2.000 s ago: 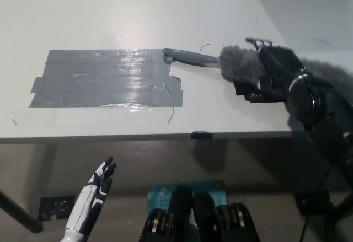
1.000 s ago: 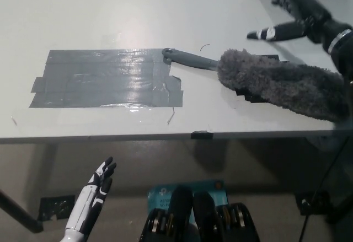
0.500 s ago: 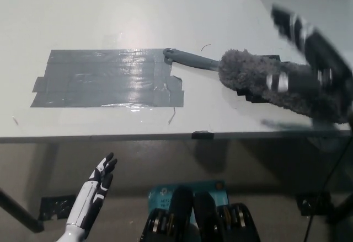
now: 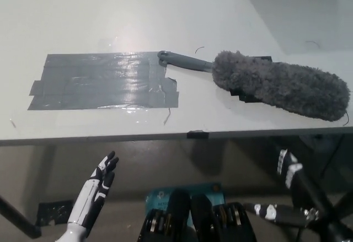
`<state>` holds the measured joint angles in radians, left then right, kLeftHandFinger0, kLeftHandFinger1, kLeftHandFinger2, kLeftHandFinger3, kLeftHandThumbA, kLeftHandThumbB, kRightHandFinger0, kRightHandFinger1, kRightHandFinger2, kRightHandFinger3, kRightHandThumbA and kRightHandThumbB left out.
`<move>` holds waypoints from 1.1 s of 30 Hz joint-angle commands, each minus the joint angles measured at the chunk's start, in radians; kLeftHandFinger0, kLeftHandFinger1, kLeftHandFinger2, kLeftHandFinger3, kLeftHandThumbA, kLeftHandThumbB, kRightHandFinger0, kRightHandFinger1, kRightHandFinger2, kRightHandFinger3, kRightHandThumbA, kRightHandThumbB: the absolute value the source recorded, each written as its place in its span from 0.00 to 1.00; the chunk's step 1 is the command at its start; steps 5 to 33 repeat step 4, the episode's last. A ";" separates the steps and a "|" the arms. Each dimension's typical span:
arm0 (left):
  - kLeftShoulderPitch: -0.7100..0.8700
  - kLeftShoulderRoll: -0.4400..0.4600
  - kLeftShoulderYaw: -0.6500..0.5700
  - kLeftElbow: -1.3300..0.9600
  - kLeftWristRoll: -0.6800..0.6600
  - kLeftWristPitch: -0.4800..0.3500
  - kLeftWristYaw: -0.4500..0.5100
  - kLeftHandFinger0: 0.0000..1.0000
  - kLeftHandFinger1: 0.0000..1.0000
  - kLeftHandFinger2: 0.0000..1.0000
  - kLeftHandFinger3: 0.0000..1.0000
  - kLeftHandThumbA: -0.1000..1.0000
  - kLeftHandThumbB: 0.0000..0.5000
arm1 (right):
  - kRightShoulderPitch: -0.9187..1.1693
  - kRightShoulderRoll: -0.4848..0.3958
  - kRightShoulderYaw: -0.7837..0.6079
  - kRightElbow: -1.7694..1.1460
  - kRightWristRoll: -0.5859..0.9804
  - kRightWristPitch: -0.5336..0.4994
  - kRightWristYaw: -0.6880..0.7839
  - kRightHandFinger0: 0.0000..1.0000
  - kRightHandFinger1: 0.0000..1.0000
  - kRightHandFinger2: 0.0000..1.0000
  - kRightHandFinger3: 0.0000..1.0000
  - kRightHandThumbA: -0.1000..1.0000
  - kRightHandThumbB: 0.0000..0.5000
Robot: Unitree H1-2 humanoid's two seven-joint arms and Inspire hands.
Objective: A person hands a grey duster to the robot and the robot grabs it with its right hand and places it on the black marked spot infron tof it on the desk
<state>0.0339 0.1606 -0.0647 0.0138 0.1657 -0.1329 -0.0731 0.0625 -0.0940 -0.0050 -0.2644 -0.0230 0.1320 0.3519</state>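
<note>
One view, from the head camera, covers the whole scene. The duster (image 4: 265, 80) lies flat on the desk (image 4: 138, 10), released, with no hand touching it. Its fluffy head rests over a small black mark (image 4: 251, 96) that shows only at the head's near and far edges; the handle tip overlaps the right end of a large grey tape patch (image 4: 102, 80). The right hand (image 4: 289, 195) hangs below the desk edge at the lower right, holding nothing, fingers spread apart. The left hand (image 4: 96, 192) rests low at the lower left, also empty with fingers extended.

Judged from this layout, placement appears complete and the step in hand is clearing the arm. To do it well, the right hand should stay below and clear of the desk edge, since the head's right end lies near the desk's right side and a brush could shift it off the mark.

The duster's long axis runs left to right across the desk, tilted slightly: the handle points left and a little away from the robot, the fluffy end right and slightly nearer.
</note>
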 commanded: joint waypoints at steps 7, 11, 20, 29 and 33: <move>0.027 0.002 -0.010 -0.009 0.021 -0.062 0.015 1.00 1.00 1.00 1.00 1.00 0.44 | -0.009 0.013 0.030 0.211 -0.093 -0.330 -0.114 1.00 1.00 1.00 1.00 1.00 0.69; 0.027 0.002 -0.010 -0.009 0.021 -0.062 0.015 1.00 1.00 1.00 1.00 1.00 0.44 | -0.009 0.013 0.030 0.211 -0.093 -0.330 -0.114 1.00 1.00 1.00 1.00 1.00 0.69; 0.027 0.002 -0.010 -0.009 0.021 -0.062 0.015 1.00 1.00 1.00 1.00 1.00 0.44 | -0.009 0.013 0.030 0.211 -0.093 -0.330 -0.114 1.00 1.00 1.00 1.00 1.00 0.69; 0.027 0.002 -0.010 -0.009 0.021 -0.062 0.015 1.00 1.00 1.00 1.00 1.00 0.44 | -0.009 0.013 0.030 0.211 -0.093 -0.330 -0.114 1.00 1.00 1.00 1.00 1.00 0.69; 0.027 0.002 -0.010 -0.009 0.021 -0.062 0.015 1.00 1.00 1.00 1.00 1.00 0.44 | -0.009 0.013 0.030 0.211 -0.093 -0.330 -0.114 1.00 1.00 1.00 1.00 1.00 0.69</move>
